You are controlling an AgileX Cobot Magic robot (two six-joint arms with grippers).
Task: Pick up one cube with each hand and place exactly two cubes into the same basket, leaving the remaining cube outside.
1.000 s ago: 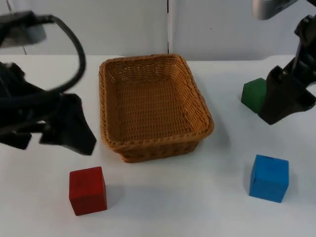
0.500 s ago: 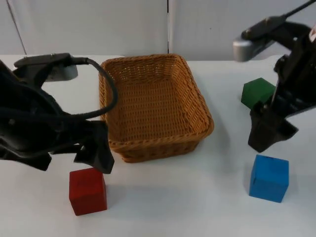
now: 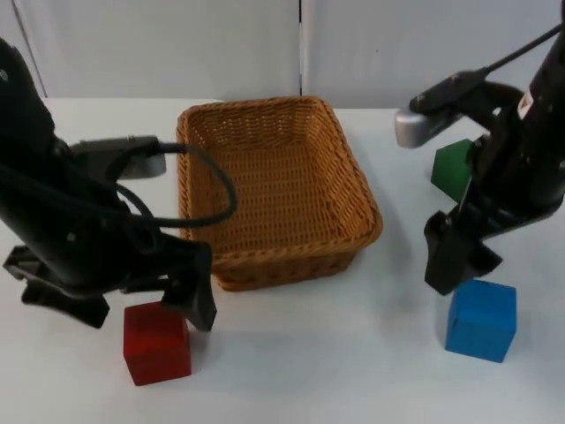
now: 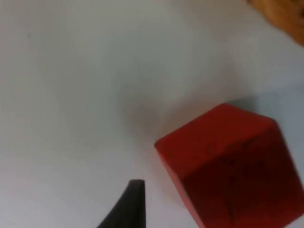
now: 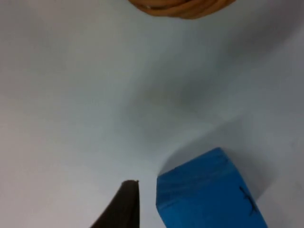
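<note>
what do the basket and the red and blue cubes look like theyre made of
Basket: woven wicker or rattan, tan, by the visible weave and braided rim.
Red cube and blue cube: matte and painted-looking, probably wood, though foam or plastic can't be ruled out; both have flat, unglossy faces, and faint dark scuffs show in the wrist views.

White table top point(image 3: 353, 371) carries a wicker basket point(image 3: 274, 190) between the grippers, red cube point(image 3: 157, 341) just below the left gripper point(image 3: 190, 305), blue cube point(image 3: 480, 319) beside the right gripper point(image 3: 448, 265) (green cube point(image 3: 455, 168) behind it).
</note>
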